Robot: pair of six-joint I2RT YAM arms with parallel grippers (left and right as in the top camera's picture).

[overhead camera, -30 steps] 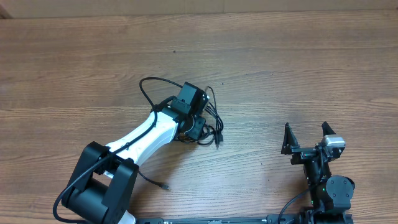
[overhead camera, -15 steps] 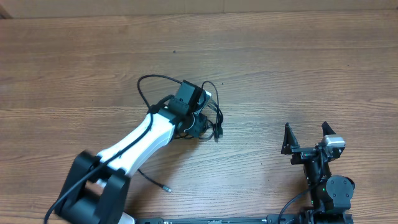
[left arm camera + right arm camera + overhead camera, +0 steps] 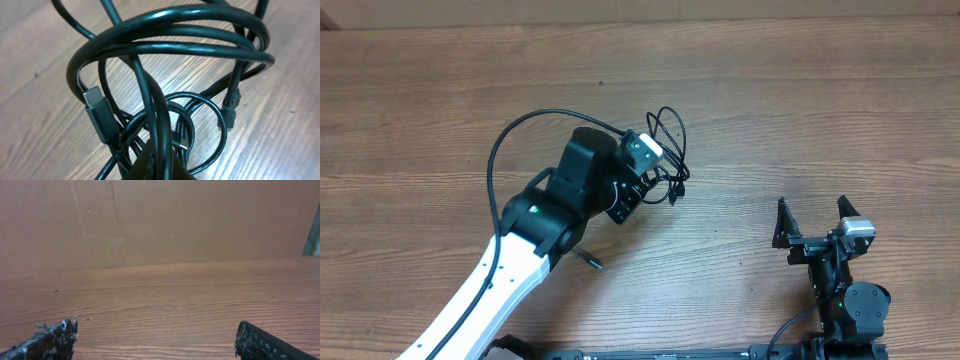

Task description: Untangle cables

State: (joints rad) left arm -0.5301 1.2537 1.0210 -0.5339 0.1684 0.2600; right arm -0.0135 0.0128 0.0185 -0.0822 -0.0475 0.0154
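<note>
The cables sit in one tangle near the middle of the table, bunched at the tip of the left arm. Thin loops stand up above the bundle and a short strand with a small plug hangs off its right side.

In the left wrist view the tangle fills the frame. Several wide loops cross the top, one inside another, and a smaller ring lies below them against the wood. A long plug with a grey metal tip points up on the left. A second, slimmer connector dangles on the right. Both plug bodies are plain black, and no lettering can be read on them.

One thick strand runs down the middle into the dark mass at the bottom edge. This is the left gripper, pinched tight on the cables, with its fingers hidden behind the cord. From overhead, a loose end of cord with a plug lies flat on the table just beside the left arm's white link.

Well apart, at the lower right of the table, the right gripper points away from the robot's base. Its jaws are spread wide, with only bare wood between them. Its two worn black fingers show at the bottom corners of the right wrist view. Beyond the table's far edge stands a brown cardboard wall.
</note>
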